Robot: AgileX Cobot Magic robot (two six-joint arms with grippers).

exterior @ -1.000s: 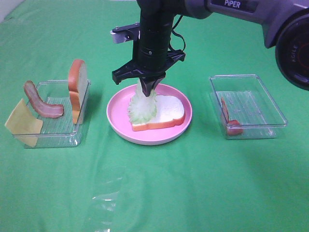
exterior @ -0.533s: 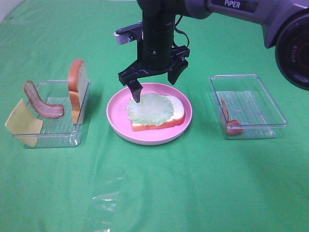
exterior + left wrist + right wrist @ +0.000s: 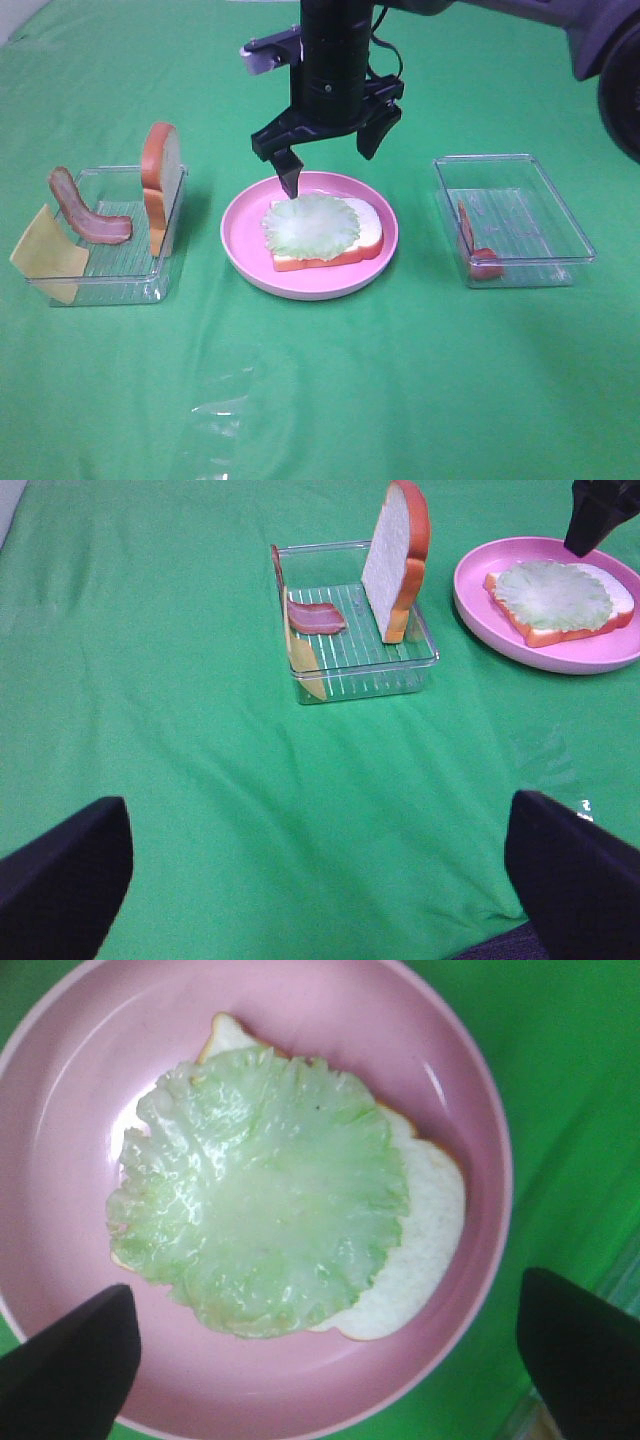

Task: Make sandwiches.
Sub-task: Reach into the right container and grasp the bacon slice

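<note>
On the pink plate (image 3: 240, 250) lies a white bread slice (image 3: 362, 238) with a pale green lettuce leaf (image 3: 310, 222) flat on top, the start of a sandwich. My right gripper (image 3: 330, 165) hangs open just above it with nothing held. The right wrist view looks straight down on the lettuce (image 3: 260, 1200), the bread (image 3: 425, 1230) and the plate (image 3: 60, 1090), between the open right gripper (image 3: 328, 1355). My left gripper (image 3: 320, 875) is open over bare green cloth, well short of the plate (image 3: 560, 658) and the lettuce (image 3: 555, 592).
A clear tray (image 3: 120, 285) at the left holds an upright bread slice (image 3: 160, 180), a bacon strip (image 3: 85, 215) and a cheese square (image 3: 45, 258). A second clear tray (image 3: 520, 165) at the right holds two reddish pieces (image 3: 478, 258). Green cloth covers the table.
The right gripper opened and let go of the lettuce, which dropped from hanging upright to lying flat on the bread. The gripper then rose a little. The left gripper's view is unchanged.
</note>
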